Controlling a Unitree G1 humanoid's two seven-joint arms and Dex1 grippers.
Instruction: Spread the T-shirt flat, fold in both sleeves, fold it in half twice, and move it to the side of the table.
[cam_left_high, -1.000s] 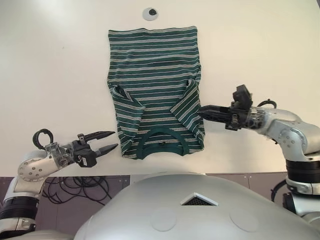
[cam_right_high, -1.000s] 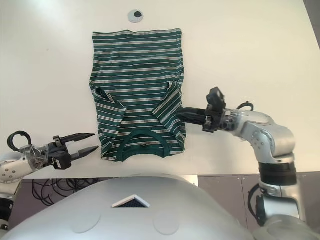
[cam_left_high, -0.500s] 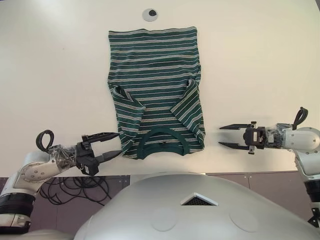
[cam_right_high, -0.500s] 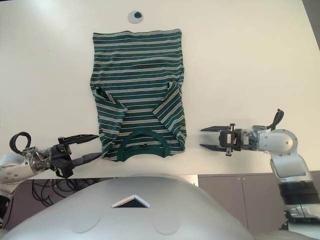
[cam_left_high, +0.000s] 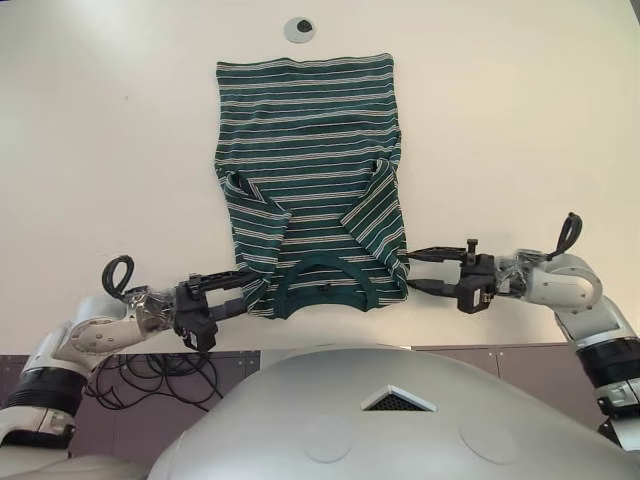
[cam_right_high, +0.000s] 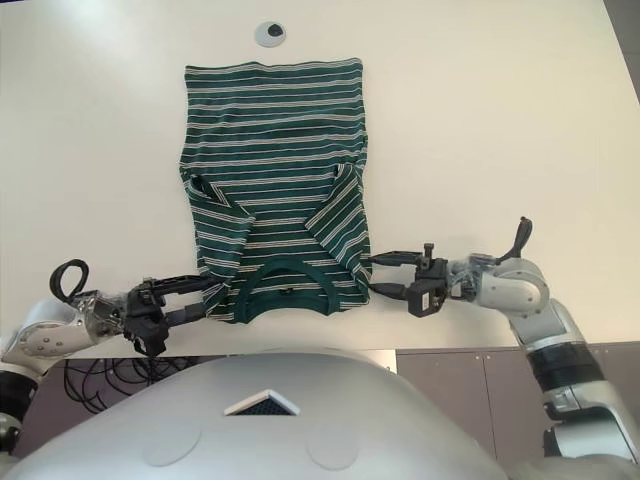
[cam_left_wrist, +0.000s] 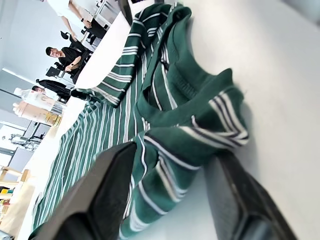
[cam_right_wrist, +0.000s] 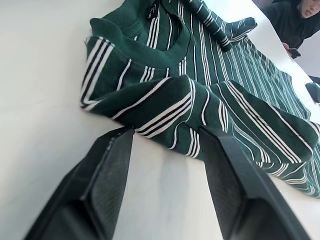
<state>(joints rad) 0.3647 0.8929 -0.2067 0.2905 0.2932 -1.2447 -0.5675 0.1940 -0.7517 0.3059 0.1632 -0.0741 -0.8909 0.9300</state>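
A green T-shirt (cam_left_high: 310, 170) with white stripes lies flat in the middle of the white table (cam_left_high: 520, 120), both sleeves folded in, its collar toward the near edge. My left gripper (cam_left_high: 240, 288) is open at the shirt's near left corner, and in the left wrist view that bunched corner (cam_left_wrist: 190, 145) sits between its fingers (cam_left_wrist: 110, 195). Over at the near right corner my right gripper (cam_left_high: 407, 269) is open too, one finger (cam_right_wrist: 110, 170) on each side of the shoulder fold (cam_right_wrist: 165, 100).
A small round grey disc (cam_left_high: 299, 28) lies on the table just beyond the shirt's hem. Bare tabletop stretches wide to the left and right of the shirt. The table's near edge (cam_left_high: 100, 347) runs just behind both grippers, with cables (cam_left_high: 150, 375) hanging below it.
The right gripper left the folded right sleeve, drew back toward the near edge, then moved in to the near right corner. The left gripper slid right to the near left corner.
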